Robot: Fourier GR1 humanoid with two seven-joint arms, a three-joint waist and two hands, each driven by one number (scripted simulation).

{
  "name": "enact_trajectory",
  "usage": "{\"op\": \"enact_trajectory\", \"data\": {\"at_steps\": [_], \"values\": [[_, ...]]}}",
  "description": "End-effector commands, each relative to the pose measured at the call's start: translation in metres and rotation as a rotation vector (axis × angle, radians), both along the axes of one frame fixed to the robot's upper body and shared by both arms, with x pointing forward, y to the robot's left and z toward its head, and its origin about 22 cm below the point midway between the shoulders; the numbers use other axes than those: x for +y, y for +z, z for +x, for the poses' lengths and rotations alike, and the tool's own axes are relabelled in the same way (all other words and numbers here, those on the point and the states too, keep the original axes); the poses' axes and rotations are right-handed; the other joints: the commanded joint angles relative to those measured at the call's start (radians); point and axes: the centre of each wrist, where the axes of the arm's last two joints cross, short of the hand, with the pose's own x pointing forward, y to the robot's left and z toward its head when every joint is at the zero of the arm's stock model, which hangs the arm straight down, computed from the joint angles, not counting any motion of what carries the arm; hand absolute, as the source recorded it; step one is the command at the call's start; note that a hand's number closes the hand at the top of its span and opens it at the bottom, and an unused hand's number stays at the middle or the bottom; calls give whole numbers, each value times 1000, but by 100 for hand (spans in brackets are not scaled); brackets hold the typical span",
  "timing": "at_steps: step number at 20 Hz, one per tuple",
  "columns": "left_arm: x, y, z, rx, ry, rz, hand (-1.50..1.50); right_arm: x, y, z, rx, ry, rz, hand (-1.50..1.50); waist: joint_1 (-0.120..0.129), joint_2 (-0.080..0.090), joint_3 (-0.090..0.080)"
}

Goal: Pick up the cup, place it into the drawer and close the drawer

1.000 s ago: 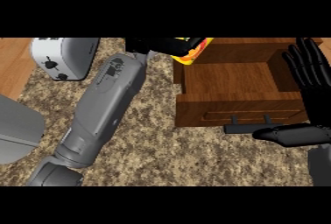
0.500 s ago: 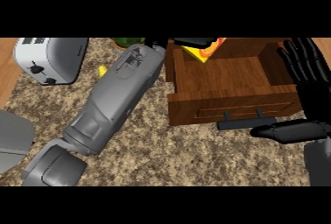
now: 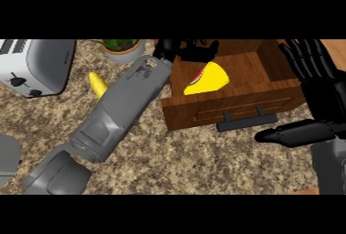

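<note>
- Cup [image 3: 208,78] sits at about one o'clock from centre, yellow with a red and green patch on its side, inside the open wooden drawer [image 3: 270,93].
- I see my left hand [image 3: 192,49] just above that cup at twelve o'clock, black fingers open and clear of it.
- Left forearm [image 3: 125,107] runs as a long grey diagonal from seven o'clock up to the hand, crossing the speckled counter [image 3: 196,160].
- My right hand [image 3: 314,77] stands at three o'clock, fingers straight and spread, released, holding nothing; its thumb [image 3: 287,134] juts toward nine o'clock just below the drawer front.
- The drawer front carries a dark handle [image 3: 246,119], at about four o'clock from the cup, and the thumb tip lies near that handle; I cannot tell whether they touch.
- Over at ten o'clock I have a silver toaster [image 3: 34,66] at the picture's edge.
- A yellow corn cob [image 3: 99,85] lies just beside the forearm at nine o'clock, partly hidden behind it.
- At eleven o'clock a potted plant [image 3: 121,48] shows green leaves in a grey pot, near the forearm's far end.
</note>
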Motion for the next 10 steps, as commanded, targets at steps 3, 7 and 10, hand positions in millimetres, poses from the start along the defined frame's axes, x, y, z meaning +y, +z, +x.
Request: {"op": "enact_trajectory", "data": {"at_steps": [3,7,10], "values": [[0,-10,-3,25,-12,2,-150,14,7,7,-19,64,-4,-150,-50,14,0],[5,-19,-7,9,-21,-149,-150,38,13,11,17,231,21,-150,-52,13,-3],[3,-13,-7,-18,-36,-257,-150,43,18,5,-5,376,-18,150,-52,7,-3]]}}
